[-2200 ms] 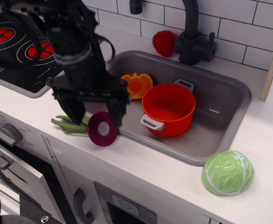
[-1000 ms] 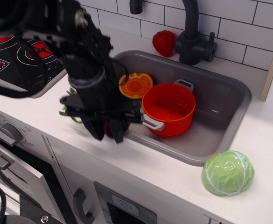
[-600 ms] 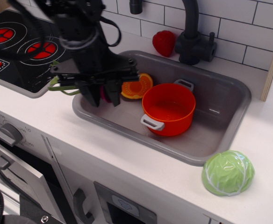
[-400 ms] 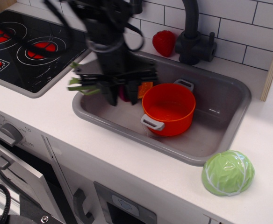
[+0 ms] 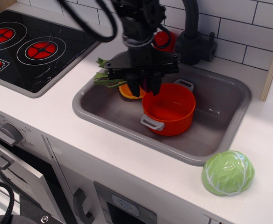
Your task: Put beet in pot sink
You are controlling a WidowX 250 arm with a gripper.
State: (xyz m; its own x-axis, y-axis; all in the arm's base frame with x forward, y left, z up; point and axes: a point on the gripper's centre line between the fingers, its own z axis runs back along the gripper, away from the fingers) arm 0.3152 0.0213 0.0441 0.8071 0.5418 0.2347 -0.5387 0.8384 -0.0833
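White countertop (image 5: pixel 47 112) holds a black hob (image 5: pixel 29 51) at left. Next, the grey rectangular sink (image 5: pixel 220 100): a black robot arm reaches straight down, its gripper (image 5: pixel 145 86) clenched on the dark magenta beet with green stalks (image 5: pixel 106 77), held above the round orange-red pot's (image 5: pixel 169 109) left rim. A green cabbage (image 5: pixel 227 172) sits far right.

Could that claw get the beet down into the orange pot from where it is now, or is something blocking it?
Probably yes. The claw holds the beet just over the left rim of the pot, whose open mouth looks empty. The orange fruit slice lies beside the pot, not in the path.
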